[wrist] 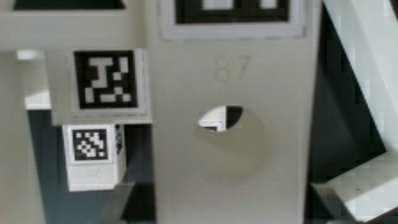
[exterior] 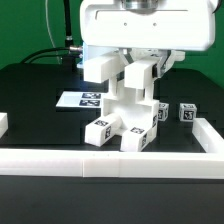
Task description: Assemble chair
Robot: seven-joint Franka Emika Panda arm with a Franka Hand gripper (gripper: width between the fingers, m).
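The black table (exterior: pixel 30 90) fills the exterior view, fenced along the lower edge of the frame by the long white border rail (exterior: pixel 110 160). The gripper (exterior: pixel 139 68) hangs from the top centre. Its jaws are closed and appear to pinch one bar of a separate white part above the half-built chair (exterior: pixel 125 120), which stands at the centre of the frame just behind the rail. Its tagged blocky feet are spread low on both sides.

A tilted white block (exterior: pixel 98 66) sits at the upper left of the chair, but I cannot tell whether it is joined to it. The marker board (exterior: pixel 78 99) lies flat at centre left. A small cube (exterior: pixel 187 112) stands apart at the right.

In the wrist view the held part (wrist: pixel 222 170) fills much of the frame, with a round hole (wrist: pixel 221 118) through its middle.

The parts look like rigid, light, smooth plastic. They are unlikely to bend or break, but they could slip or twist in a narrow pinch. The best hold seems to be across the held part's flat faces near its top edge, clear of the hole and the tags.
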